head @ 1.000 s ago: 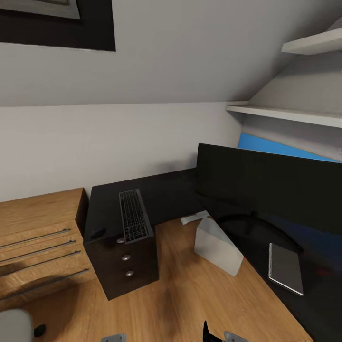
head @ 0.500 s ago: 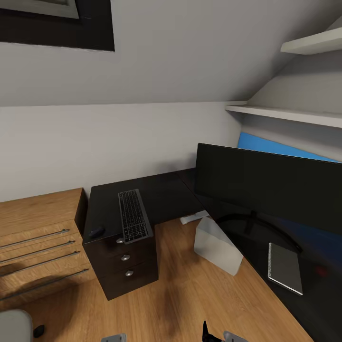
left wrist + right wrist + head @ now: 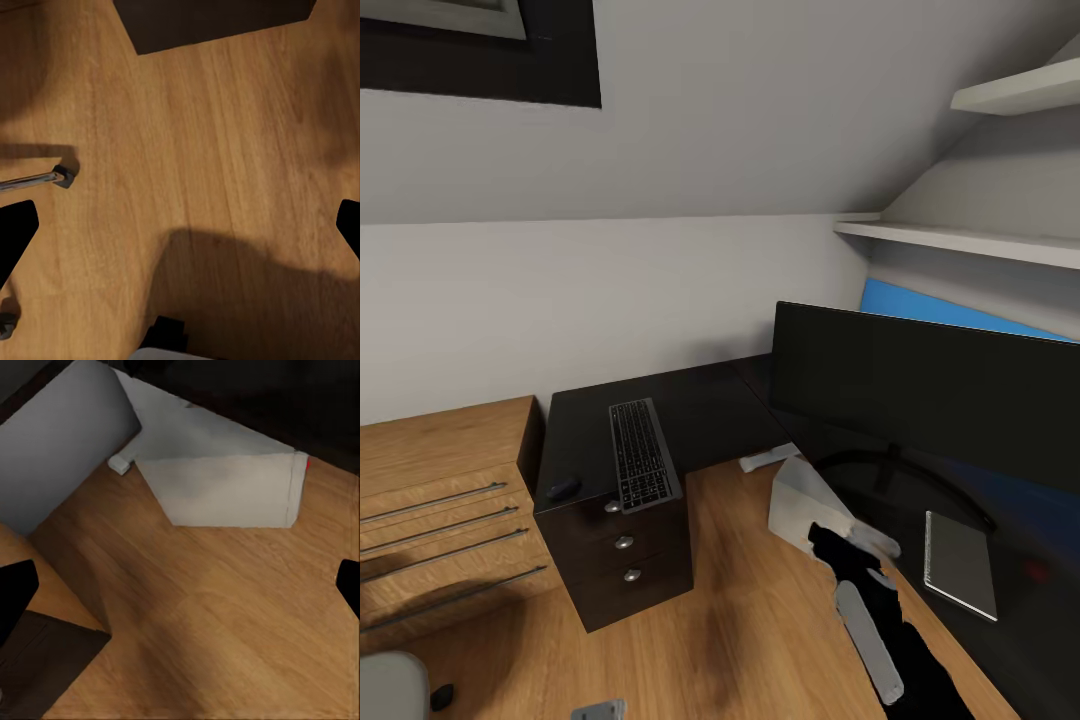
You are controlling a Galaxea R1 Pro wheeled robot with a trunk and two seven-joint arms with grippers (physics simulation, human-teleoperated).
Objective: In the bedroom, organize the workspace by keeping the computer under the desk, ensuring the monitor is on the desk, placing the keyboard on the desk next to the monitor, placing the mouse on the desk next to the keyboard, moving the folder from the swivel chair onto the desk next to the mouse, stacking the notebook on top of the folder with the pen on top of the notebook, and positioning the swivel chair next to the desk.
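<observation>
The pale grey computer [image 3: 225,487] is sitting tilted on the wood floor [image 3: 225,645] under the black desk [image 3: 690,410], a red spot at its corner. The right gripper [image 3: 180,585] is hanging above it with fingers spread wide; the left gripper [image 3: 180,225] is likewise released.

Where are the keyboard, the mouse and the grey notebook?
keyboard [image 3: 642,455]: head view, middle of its keys.
mouse [image 3: 563,489]: head view, top of its black shell.
notebook [image 3: 960,563]: head view, centre of its grey cover.

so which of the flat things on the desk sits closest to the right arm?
The notebook, the thin grey book below the monitor. The keyboard and mouse lie on the far wing, over the drawers.
</observation>
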